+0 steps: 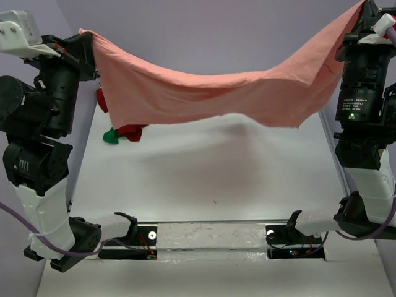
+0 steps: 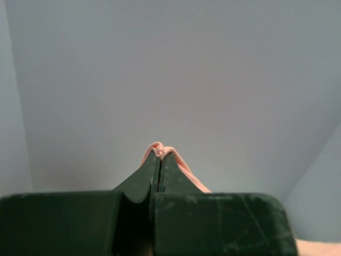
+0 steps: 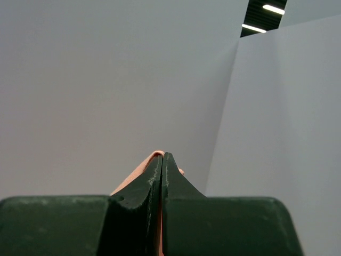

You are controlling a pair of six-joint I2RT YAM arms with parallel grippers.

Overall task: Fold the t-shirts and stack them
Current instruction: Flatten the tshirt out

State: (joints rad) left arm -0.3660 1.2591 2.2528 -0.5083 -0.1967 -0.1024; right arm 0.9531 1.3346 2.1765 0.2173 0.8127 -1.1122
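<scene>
The salmon-pink t-shirt (image 1: 204, 86) hung high over the white table (image 1: 235, 179), stretched between both arms; the left gripper (image 2: 160, 156) pinched one end tight and the right gripper (image 3: 161, 158) the other. The dark red t-shirt (image 1: 131, 130) and green t-shirt (image 1: 111, 137) lay bunched together, far left.
</scene>
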